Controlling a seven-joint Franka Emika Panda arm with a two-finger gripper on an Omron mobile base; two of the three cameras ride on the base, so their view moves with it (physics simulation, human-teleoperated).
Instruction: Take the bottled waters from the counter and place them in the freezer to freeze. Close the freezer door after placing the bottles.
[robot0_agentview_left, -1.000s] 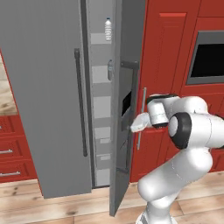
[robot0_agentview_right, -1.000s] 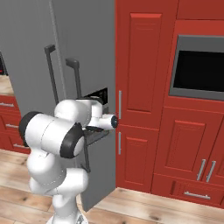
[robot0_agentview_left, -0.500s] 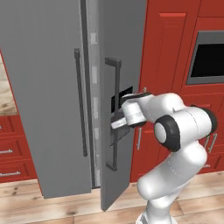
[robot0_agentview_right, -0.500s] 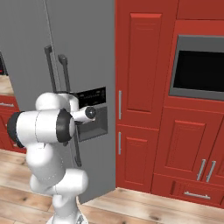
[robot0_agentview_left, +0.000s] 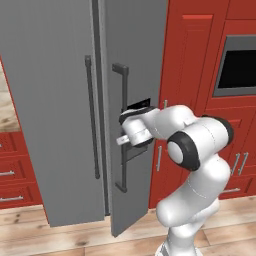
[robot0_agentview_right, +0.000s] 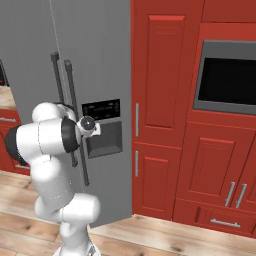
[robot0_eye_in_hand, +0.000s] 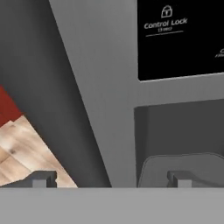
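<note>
Red tall cabinets (robot0_agentview_right: 165, 100) fill right side, w/ small vertical grey pulls (robot0_agentview_right: 137, 120). Built-in oven (robot0_agentview_right: 227, 80), dark window, upper right. Red drawers (robot0_agentview_left: 12, 170) lower left in left base view. Wood plank floor (robot0_agentview_right: 165, 240) along bottom. Black "Control Lock" dispenser panel (robot0_eye_in_hand: 179, 37) top right in hand view.

Tall flat grey fridge unit (robot0_agentview_left: 50, 100), plain, no pattern. Its long vertical bar handles (robot0_agentview_left: 91, 120) dark grey. Door with dispenser (robot0_agentview_right: 100, 60) same grey; glossy black control panel (robot0_eye_in_hand: 179, 39) with white lettering and small lock sign. Tall cabinet fronts (robot0_agentview_right: 165, 100) deep red, slim silver handles (robot0_agentview_right: 136, 120). Built-in oven window (robot0_agentview_right: 225, 80) black in grey frame. Plank floor (robot0_agentview_right: 175, 240) light brown, wood-grain. Robot arm (robot0_agentview_left: 200, 150) white, dark joints.
</note>
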